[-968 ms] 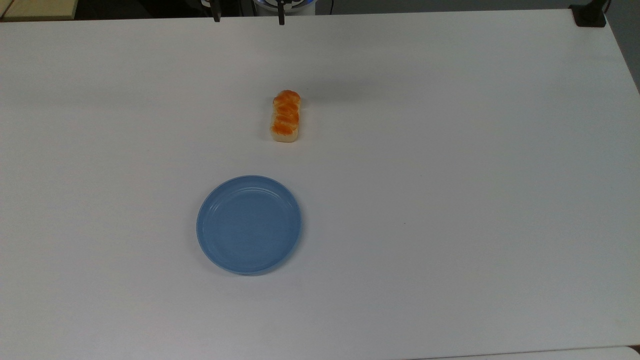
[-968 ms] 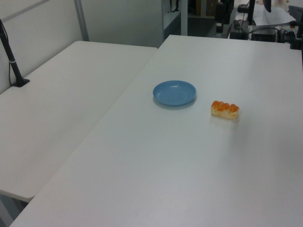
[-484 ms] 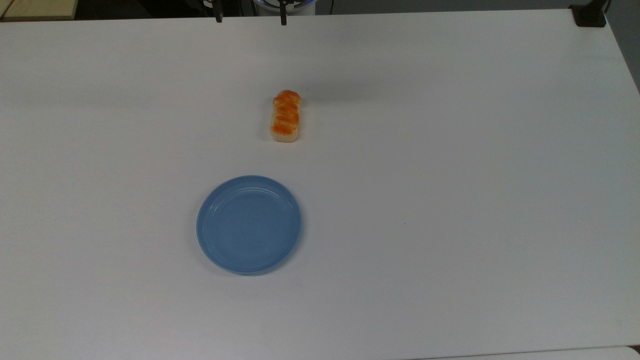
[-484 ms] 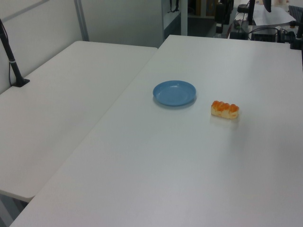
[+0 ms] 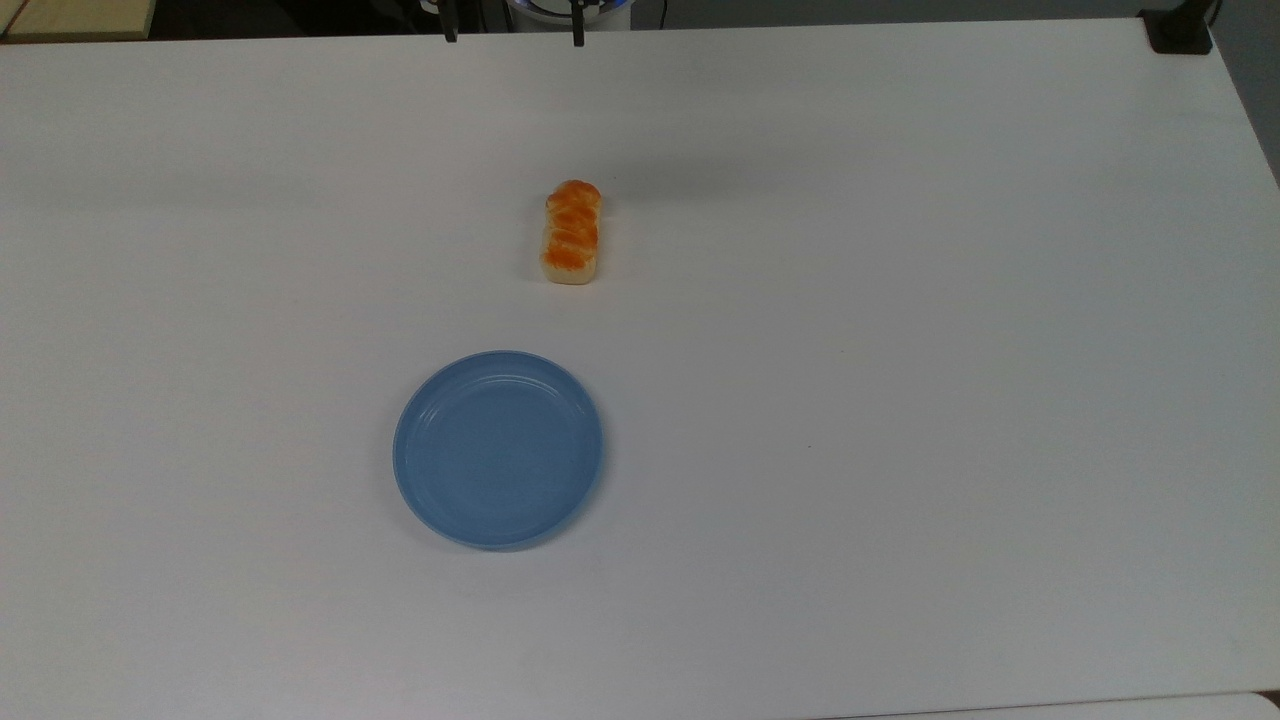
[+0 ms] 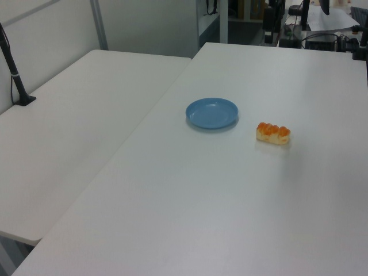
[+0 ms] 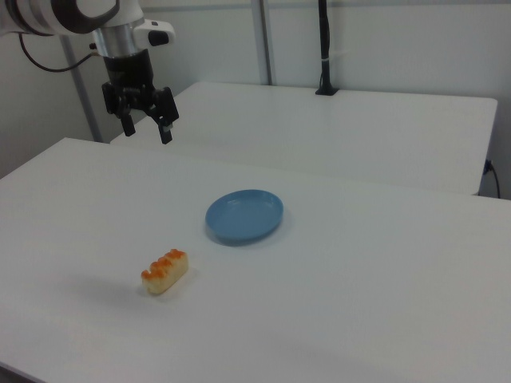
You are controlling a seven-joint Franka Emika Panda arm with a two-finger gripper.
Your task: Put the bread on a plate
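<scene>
Lying flat on the white table (image 5: 900,300): the bread (image 5: 572,233), a small loaf with a glossy orange segmented top and pale sides, long axis running up and down in the top view. Sitting apart from it, lower and toward the top view's left: the blue plate (image 5: 498,449), round and shallow, holding nothing. In the left view, resting with a clear gap between them, bread (image 6: 273,133) to the left view's right of the plate (image 6: 211,112). In the right view, bread (image 7: 165,271) lying nearer the camera than the plate (image 7: 244,215).

Hanging high above the table near its far edge in the right view: the gripper (image 7: 146,128), fingers pointing down, spread wide, gripping nothing, well apart from the bread. Peeking in at the upper edge of the top view: its two dark fingertips (image 5: 450,35), standing apart.

Adjoining on one side: a second white table (image 6: 69,144), carrying a black post (image 6: 14,77).
</scene>
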